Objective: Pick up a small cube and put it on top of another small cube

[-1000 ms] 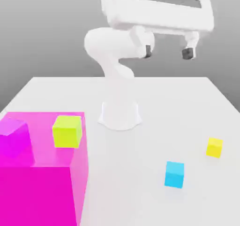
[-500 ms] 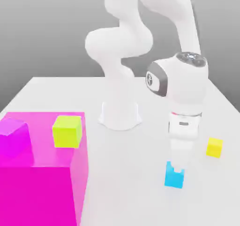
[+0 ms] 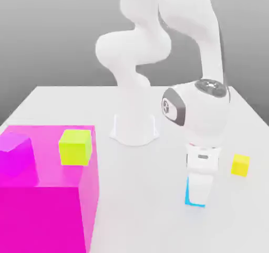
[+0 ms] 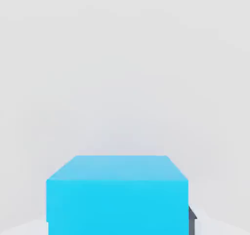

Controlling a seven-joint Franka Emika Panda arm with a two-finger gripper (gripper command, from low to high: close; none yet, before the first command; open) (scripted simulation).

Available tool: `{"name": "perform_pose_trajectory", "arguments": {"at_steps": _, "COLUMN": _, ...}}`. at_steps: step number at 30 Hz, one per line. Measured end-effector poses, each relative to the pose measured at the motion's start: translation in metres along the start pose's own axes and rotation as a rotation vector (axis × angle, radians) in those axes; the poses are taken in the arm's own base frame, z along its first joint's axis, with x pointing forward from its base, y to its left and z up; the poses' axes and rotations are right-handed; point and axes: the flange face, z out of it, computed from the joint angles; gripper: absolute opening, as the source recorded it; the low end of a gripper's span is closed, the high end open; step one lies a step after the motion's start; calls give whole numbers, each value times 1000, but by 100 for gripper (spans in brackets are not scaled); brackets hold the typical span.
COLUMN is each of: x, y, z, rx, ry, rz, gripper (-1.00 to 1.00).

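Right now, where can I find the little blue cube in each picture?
Exterior view: the blue cube is low down, toward the exterior view's right, mostly hidden behind the tool.
Hand view: it is the big blue shape, seen close up.
Shared landmark: the pale tabletop around the cube is in both.

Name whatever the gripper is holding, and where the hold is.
The blue cube: the gripper is shut on it, apparently by two opposite sides, with one finger visible against its side.
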Motion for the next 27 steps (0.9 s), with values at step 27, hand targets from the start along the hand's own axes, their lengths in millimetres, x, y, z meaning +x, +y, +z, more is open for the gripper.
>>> {"name": "perform_pose_trajectory", "arguments": {"at_steps": 27, "x": 3, "y": -99, "z": -46, "rx": 20, "ry": -2, "rz": 865, "gripper": -100}}
